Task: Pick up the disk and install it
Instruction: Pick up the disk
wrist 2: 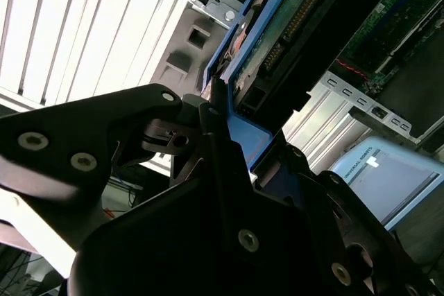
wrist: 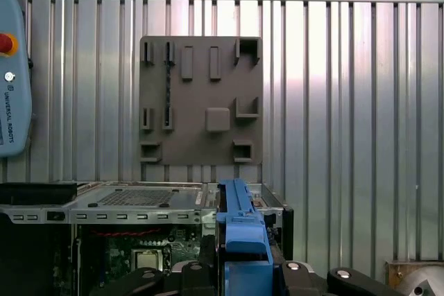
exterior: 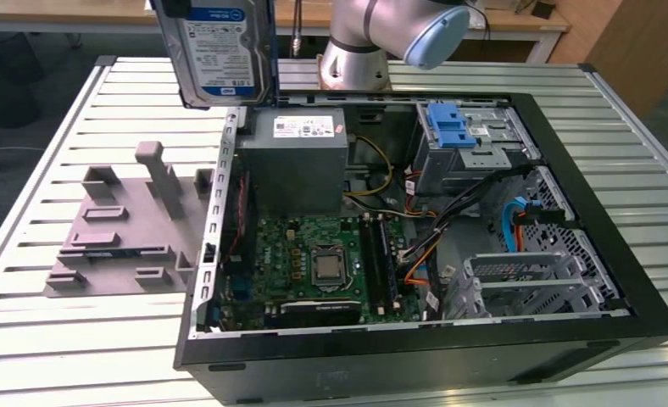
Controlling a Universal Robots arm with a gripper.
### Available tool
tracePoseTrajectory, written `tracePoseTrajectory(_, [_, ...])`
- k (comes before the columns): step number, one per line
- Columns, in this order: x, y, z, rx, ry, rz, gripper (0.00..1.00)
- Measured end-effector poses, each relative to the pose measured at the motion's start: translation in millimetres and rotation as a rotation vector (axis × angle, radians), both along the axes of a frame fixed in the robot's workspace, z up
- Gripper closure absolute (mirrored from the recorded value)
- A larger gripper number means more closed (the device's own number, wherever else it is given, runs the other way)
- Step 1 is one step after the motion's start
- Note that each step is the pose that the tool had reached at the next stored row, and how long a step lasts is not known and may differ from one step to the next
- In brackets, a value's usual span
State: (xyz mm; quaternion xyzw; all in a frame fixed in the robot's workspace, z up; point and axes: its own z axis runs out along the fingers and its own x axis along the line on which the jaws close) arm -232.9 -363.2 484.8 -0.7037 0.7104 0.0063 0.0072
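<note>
One outside camera, two on the wrist.
The exterior view looks steeply down over the desk [exterior: 40, 339] onto the open computer case [exterior: 425, 360]. The first wrist view faces straight down, sharing that case and the grey fixture plate [wrist: 201, 136]. The second wrist view sits close along the pincer [wrist 2: 220, 105], facing the disk [wrist 2: 277, 39].

Robotics lab, slatted bench [exterior: 40, 127], opened computer case [exterior: 425, 352]

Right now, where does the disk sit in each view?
Exterior view: the disk hangs upright above the case's corner, on the exterior view's left.
Second wrist view: the disk shows its circuit-board side, rising from the end effector.
First wrist view: the disk is edge-on, blue rail before the case.
Shared landmark: the grey slotted plate beside the case.
</note>
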Motion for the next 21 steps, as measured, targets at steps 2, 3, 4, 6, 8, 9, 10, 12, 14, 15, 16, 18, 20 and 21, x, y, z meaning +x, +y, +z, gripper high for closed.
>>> tracePoseTrajectory(2, [1.0,0.0,0.0,0.0,0.0,0.0,0.64])
tracePoseTrajectory(3, [1.7,0.0,0.0,0.0,0.0,0.0,0.64])
tracePoseTrajectory(4, [2.5,0.0,0.0,0.0,0.0,0.0,0.64])
tracePoseTrajectory(6, [4.1,0.0,0.0,0.0,0.0001,0.0,0.64])
tracePoseTrajectory(8, [5.9,0.0,0.0,0.0,0.0,0.0,0.64])
tracePoseTrajectory(9, [6.7,0.0,0.0,0.0,0.0001,0.0,0.64])
tracePoseTrajectory(10, [7.6,0.0,0.0,0.0,0.0,0.0,0.64])
tracePoseTrajectory(12, [9.1,0.0,0.0,0.0,0.0,0.0,0.64])
tracePoseTrajectory(14, [10.4,0.0,0.0,0.0,0.0,0.0,0.64])
tracePoseTrajectory(15, [11.0,0.0,0.0,0.0,0.0,0.0,0.64])
tracePoseTrajectory(16, [11.6,0.0,0.0,0.0,0.0,0.0,0.64])
tracePoseTrajectory(18, [12.8,0.0,0.0,-0.0001,0.0001,0.0,0.64])
tracePoseTrajectory(20, [13.7,0.0,0.0,-0.0001,0.0001,0.0,0.64])
tracePoseTrajectory(21, [14.2,0.0,0.0,0.0,0.0,0.0,0.64])
